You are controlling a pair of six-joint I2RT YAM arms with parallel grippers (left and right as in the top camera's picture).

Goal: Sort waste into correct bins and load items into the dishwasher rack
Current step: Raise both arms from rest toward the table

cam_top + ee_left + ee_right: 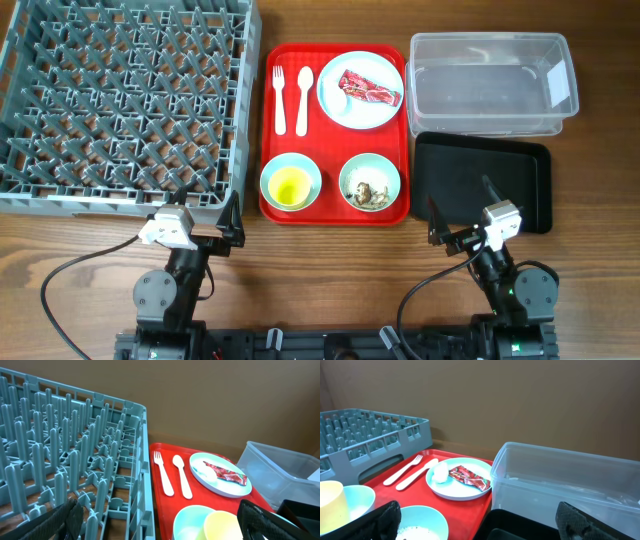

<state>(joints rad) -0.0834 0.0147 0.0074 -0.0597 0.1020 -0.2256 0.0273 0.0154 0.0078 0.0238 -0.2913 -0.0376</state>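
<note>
A red wrapper [369,90] and a small white bit lie on the pale blue plate [358,112] at the back right of the red tray [334,130]. One blue bowl [371,182] holds rice-like crumbs and brown scraps. The other blue bowl [291,181] holds the yellow cup [291,187]. The grey dishwasher rack [120,100] fills the left. The clear tub [493,82] and black tray [485,180] are on the right. My left gripper [212,222] is open and empty at the rack's near right corner. My right gripper [462,215] is open and empty above the black tray's near edge.
A white fork [279,100] and white spoon [302,98] lie side by side on the red tray's back left. Bare wooden table [330,270] runs along the front between the two arm bases.
</note>
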